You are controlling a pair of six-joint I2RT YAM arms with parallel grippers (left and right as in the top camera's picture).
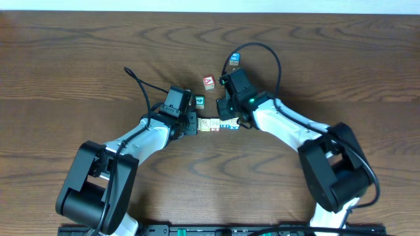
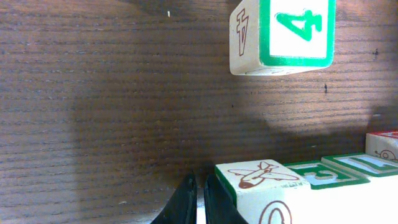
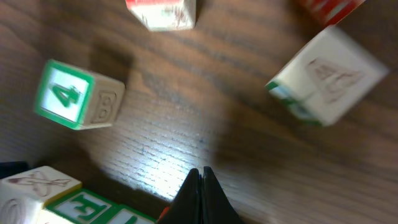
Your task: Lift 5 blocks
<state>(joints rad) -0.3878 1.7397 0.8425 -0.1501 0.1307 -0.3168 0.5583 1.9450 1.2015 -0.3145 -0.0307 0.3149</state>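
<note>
**Though the blocks [image 1: 218,123] are lined up, no lift shows yet**

While they lie in one straight row near the middle of the table [image 1: 79,65], the pale cubes look gathered and ready. The overhead view suggests five, touching face to face, though they are too small there to count with certainty. The left gripper [image 1: 194,126] sits against the row's left end and the right gripper [image 1: 240,122] is raised clear of its right end. Each has its jaws closed tight on nothing, serving as a blunt pusher rather than a pincer. So the gathering seems done. What is left, as I judge it, is the end-to-end clamp and the lift itself, since no view shows plainly whether the row has cleared the wood. On the far side, apart from the row, stand the green-faced cube [image 1: 199,101] nearest, the red-faced cube [image 1: 208,82] farther, and the blue-faced cube [image 1: 234,59] farthest. None of these belongs to the job.
</note>
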